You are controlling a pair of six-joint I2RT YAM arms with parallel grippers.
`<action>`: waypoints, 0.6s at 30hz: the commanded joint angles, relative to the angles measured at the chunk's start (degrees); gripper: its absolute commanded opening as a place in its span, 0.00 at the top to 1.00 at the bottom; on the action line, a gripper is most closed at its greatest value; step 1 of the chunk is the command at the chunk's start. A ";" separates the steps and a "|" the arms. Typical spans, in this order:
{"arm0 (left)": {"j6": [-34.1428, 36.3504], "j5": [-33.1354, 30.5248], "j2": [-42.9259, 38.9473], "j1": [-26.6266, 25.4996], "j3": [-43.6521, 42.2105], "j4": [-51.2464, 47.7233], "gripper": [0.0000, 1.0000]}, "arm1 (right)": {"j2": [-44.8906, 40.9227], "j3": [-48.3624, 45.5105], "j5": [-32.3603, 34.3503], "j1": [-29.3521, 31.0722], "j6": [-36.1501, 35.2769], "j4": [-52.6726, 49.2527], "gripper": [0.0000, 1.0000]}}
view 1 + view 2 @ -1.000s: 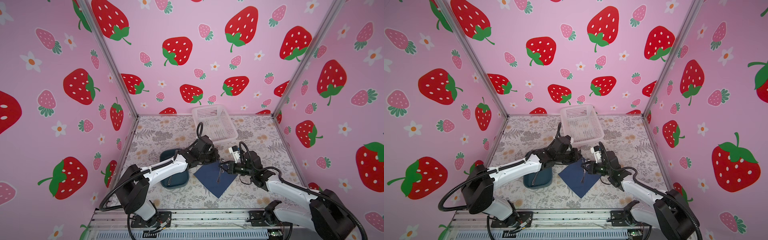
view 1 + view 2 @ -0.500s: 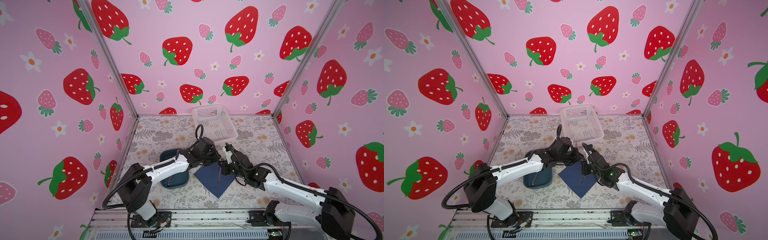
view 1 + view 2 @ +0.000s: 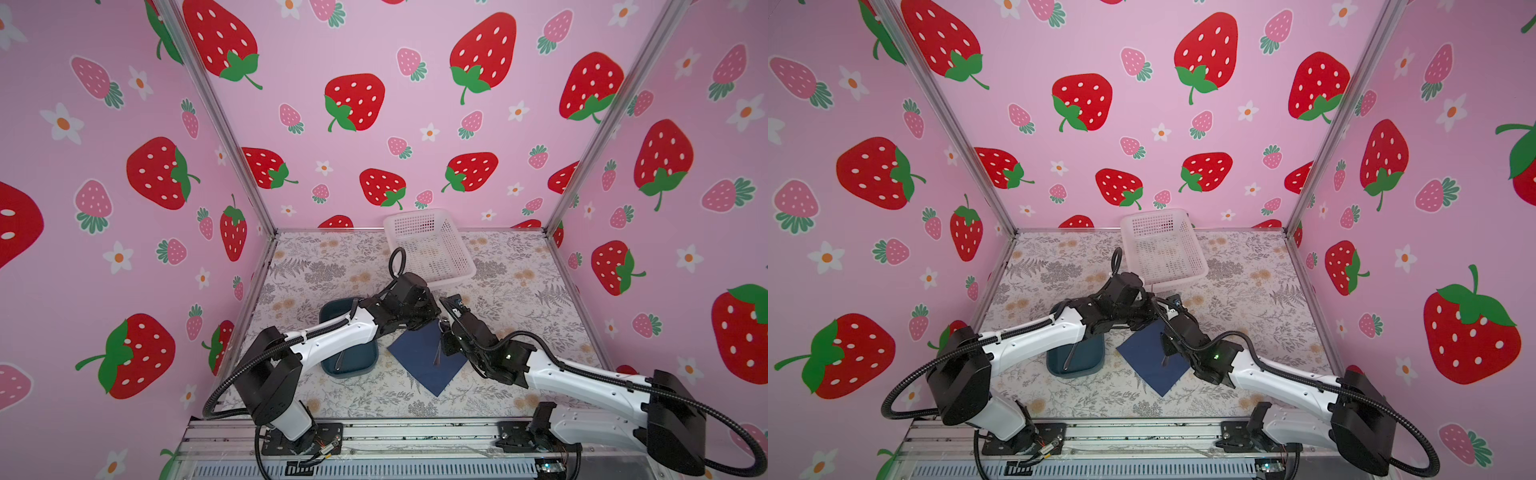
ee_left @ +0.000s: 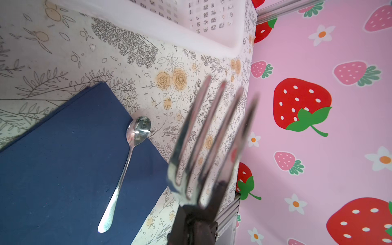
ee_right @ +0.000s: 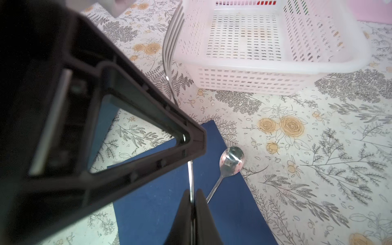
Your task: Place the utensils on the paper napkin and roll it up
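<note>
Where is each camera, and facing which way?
Top views: above the arm bases, looking down at the floral table; both arms show.
Left wrist: on the left arm, looking along the left fingers and silver metal fork, over the navy paper napkin.
Right wrist: on the right arm, looking past the right fingers toward the white perforated plastic basket; left fingers loom close.
Shared: both wrist views show fork, napkin, silver metal spoon.

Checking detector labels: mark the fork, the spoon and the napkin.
fork (image 5: 168, 54): right wrist view, on the tines.
spoon (image 4: 139, 128): left wrist view, on the bowl.
napkin (image 3: 413, 357): in a top view, on bare sheet near the middle.
</note>
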 commanded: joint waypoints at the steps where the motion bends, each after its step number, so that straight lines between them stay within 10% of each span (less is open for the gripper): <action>1: -0.35 -4.44 -2.06 1.20 0.77 -1.42 1.00 | -2.53 -1.09 1.40 -0.01 0.90 1.53 0.85; 4: 1.78 -4.05 -2.78 1.32 -0.49 -0.29 1.00 | -5.62 -3.08 -2.40 -0.63 1.73 3.07 0.74; 12: 6.40 2.82 -5.89 3.20 -7.59 10.93 1.00 | -10.24 -10.24 -44.25 -16.55 6.06 17.04 0.57; 18: 11.86 13.15 -5.92 5.69 -7.43 13.48 1.00 | -3.75 -7.96 -58.98 -21.80 6.33 20.12 0.52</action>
